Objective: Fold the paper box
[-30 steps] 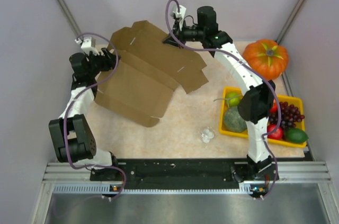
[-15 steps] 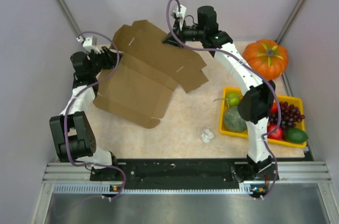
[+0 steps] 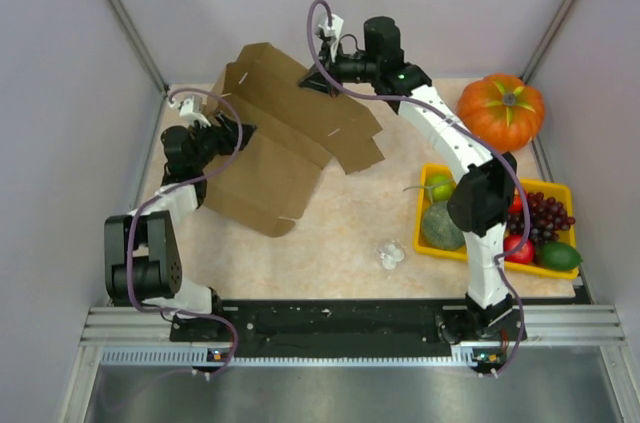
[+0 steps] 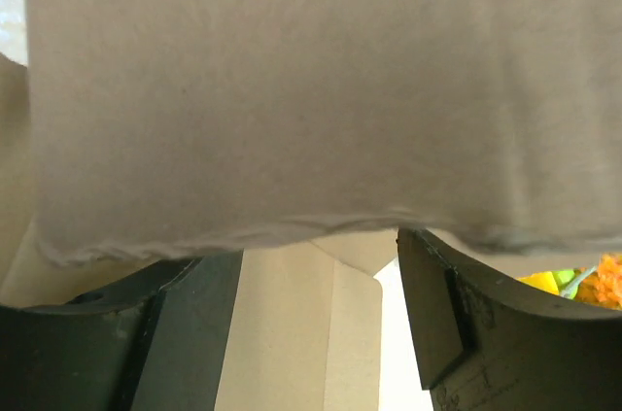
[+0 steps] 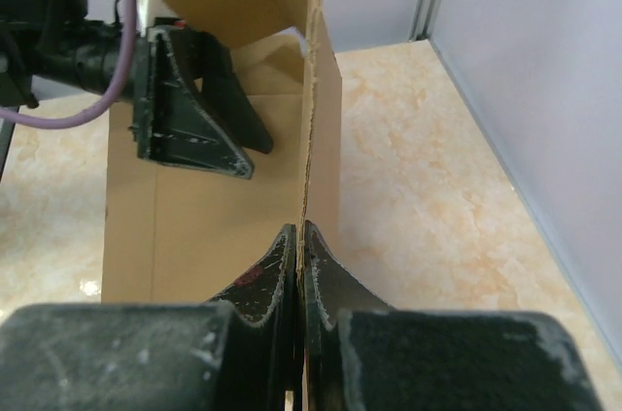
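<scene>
Where it sits far-left on the table (image 3: 340,233), the paper box (image 3: 290,138) is half-raised, its creases and long axis running far-left to near-right, far panel tilted up. Right gripper (image 5: 301,241) pinched tight on its far edge. Left gripper (image 4: 321,256) gapes wide at the left flap, clamping nothing.

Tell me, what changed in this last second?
The left arm swung in toward the middle, tipping the left side of the box up steeper, so the sheet looks narrower. The right arm shifted slightly left, its jaws still pinching the far edge. The pumpkin and tray stayed put.
</scene>
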`<state>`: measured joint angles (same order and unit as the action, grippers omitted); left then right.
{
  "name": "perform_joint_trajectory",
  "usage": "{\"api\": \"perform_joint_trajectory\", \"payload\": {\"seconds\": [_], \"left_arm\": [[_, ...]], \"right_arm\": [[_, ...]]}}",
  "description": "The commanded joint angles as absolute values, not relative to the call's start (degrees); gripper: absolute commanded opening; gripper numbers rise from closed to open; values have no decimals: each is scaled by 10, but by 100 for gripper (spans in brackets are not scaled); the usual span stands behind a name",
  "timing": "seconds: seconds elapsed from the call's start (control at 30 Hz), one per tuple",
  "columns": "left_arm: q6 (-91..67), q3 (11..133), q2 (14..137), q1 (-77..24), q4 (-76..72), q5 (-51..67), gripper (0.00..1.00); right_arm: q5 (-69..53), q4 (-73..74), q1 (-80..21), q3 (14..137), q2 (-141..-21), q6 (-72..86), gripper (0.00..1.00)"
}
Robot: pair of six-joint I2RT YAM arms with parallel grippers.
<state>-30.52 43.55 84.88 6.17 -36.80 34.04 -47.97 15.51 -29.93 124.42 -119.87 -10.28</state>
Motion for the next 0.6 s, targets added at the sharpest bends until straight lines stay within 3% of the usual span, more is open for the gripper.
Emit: {"api": "perform_joint_trajectory", "payload": {"seconds": [0.0,0.17,0.37,0.57], "left_arm": [[-346,436,861,64,-438,327,70],[-344,429,782,65,-373,330,70],[-359,360,596,62,-304,387,68],[-359,447,526,58,-224,381,70]], "right_arm": [[-475,119,-319,1224,-1150,-108,0],[-452,146,-315,1211,-1141,-142,0],[-447,167,-313,1188,-1129,-160,0],[-442,175,-316,1177,-1120,-169,0]]}}
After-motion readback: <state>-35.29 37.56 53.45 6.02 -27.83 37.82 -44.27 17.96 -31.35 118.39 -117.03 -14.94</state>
